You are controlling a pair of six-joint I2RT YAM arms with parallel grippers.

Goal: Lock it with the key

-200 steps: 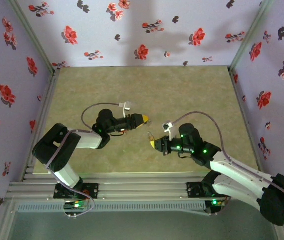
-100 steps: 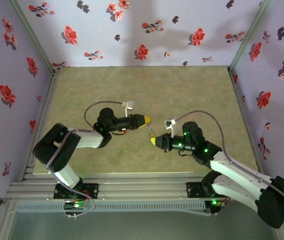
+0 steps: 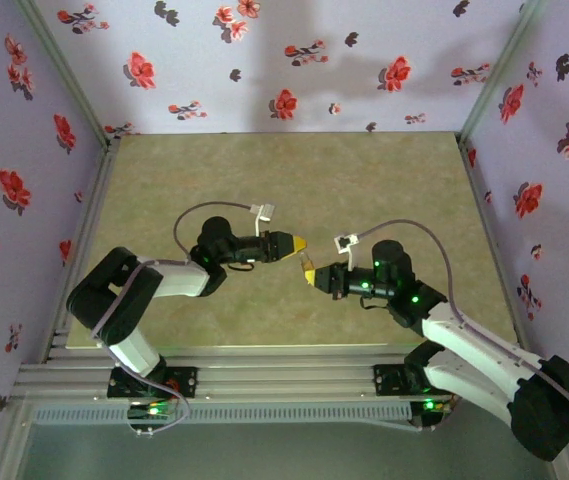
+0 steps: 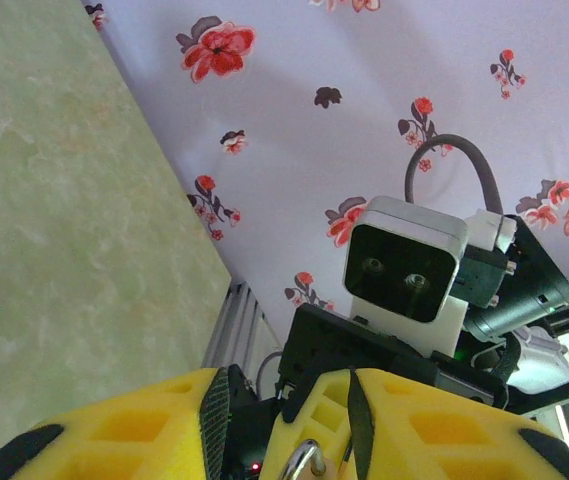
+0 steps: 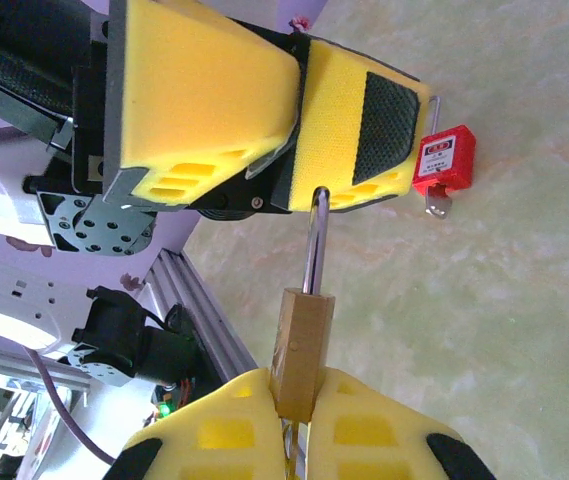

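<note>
My right gripper [image 3: 309, 279] [image 5: 299, 378] is shut on the body of a small brass padlock [image 5: 302, 345] and holds it above the table. The padlock's silver shackle [image 5: 314, 240] points at my left gripper [image 3: 297, 243] [image 4: 284, 375]. The shackle's loop [image 4: 304, 462] sits just short of the left gripper's yellow fingers. These fingers stand partly apart, with a dark gap between the pads. A red padlock [image 5: 445, 160] lies on the table just beyond the left fingers. The key is hidden.
The green mat [image 3: 364, 190] is walled by flowered panels [image 3: 284, 70] at the back and sides. An aluminium rail [image 3: 284, 365] [image 5: 204, 320] runs along the near edge. The right wrist's white camera [image 4: 404, 270] faces my left fingers at close range.
My left gripper has slid right and its jaws have narrowed. My right gripper has carried the brass padlock up to meet it, so the shackle now almost reaches the left fingers.
</note>
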